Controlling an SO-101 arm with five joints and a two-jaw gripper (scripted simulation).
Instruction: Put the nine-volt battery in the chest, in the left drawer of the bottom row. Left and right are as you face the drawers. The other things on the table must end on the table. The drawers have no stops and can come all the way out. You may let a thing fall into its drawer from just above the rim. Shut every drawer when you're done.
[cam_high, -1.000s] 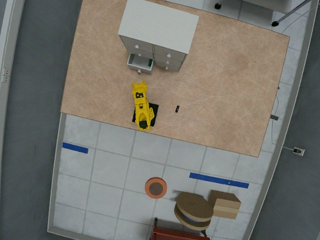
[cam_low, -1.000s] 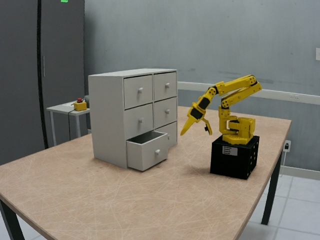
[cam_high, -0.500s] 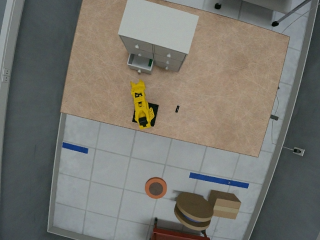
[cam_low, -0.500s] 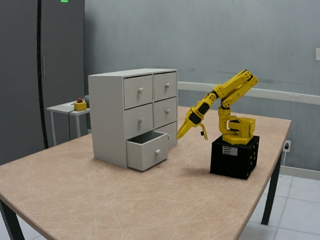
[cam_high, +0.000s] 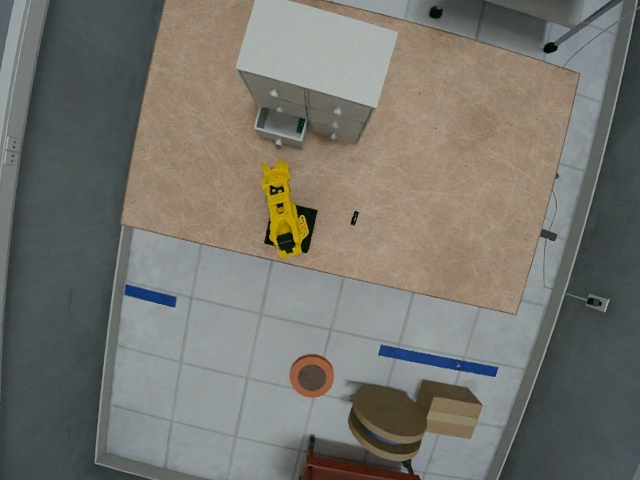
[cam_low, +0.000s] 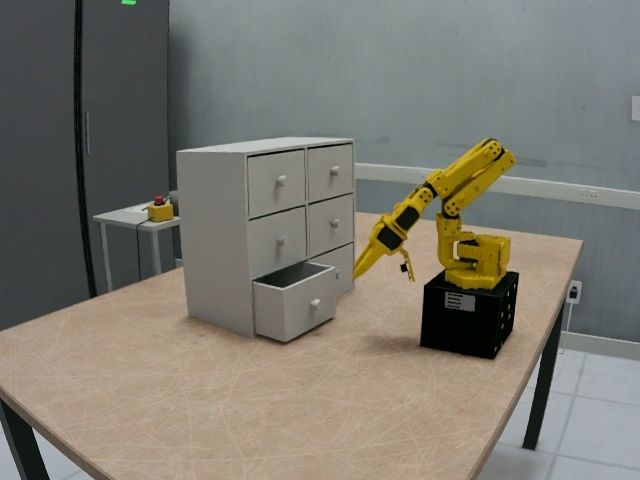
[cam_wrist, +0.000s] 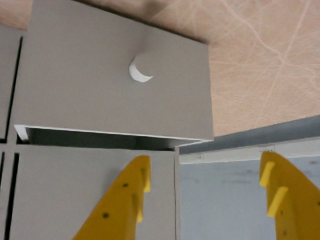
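Observation:
The white chest has two columns and three rows of drawers. The left drawer of the bottom row stands pulled out, as also seen in the side view. A small green thing lies inside it against the right wall; it looks like the nine-volt battery, but it is too small to be sure. My gripper is open and empty, in the air just in front of the chest. In the wrist view the fingers point at the chest, with the open drawer's front and knob close ahead.
A small black oblong thing lies on the table to the right of my black base. The other five drawers are shut. The table's near edge runs just behind the base.

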